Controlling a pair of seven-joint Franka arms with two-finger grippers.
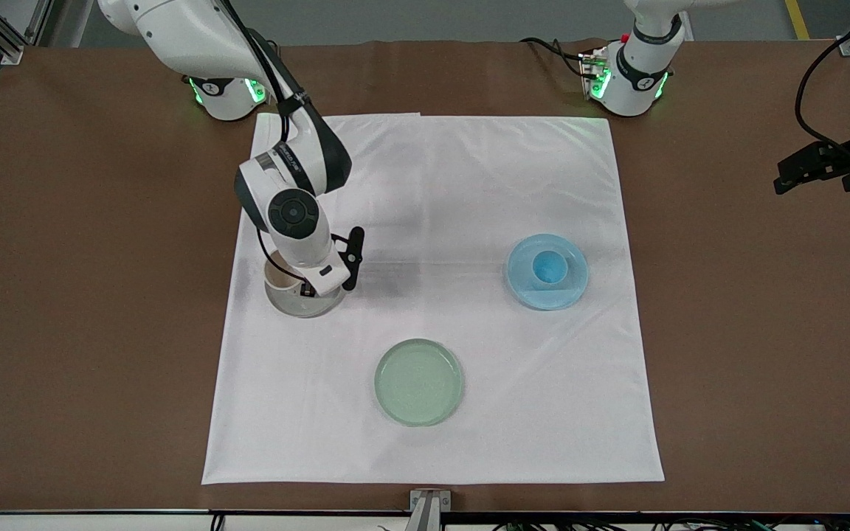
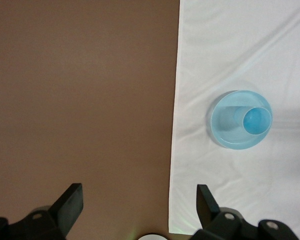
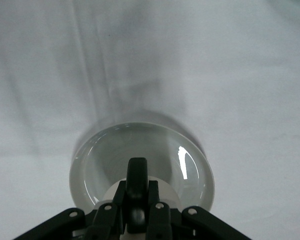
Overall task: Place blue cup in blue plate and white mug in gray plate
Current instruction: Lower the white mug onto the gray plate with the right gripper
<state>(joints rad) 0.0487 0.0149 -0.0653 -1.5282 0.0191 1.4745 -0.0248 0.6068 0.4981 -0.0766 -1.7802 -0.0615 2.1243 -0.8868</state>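
The blue cup stands upright in the blue plate, toward the left arm's end of the white cloth. The white mug is within the rim of the gray plate; I cannot tell whether it rests on it. My right gripper is shut on the mug. The left gripper waits open and holds nothing, over the bare brown table off the cloth's edge at the left arm's end.
A pale green plate lies on the white cloth, nearer the front camera than the other two plates. Brown table surrounds the cloth on every side.
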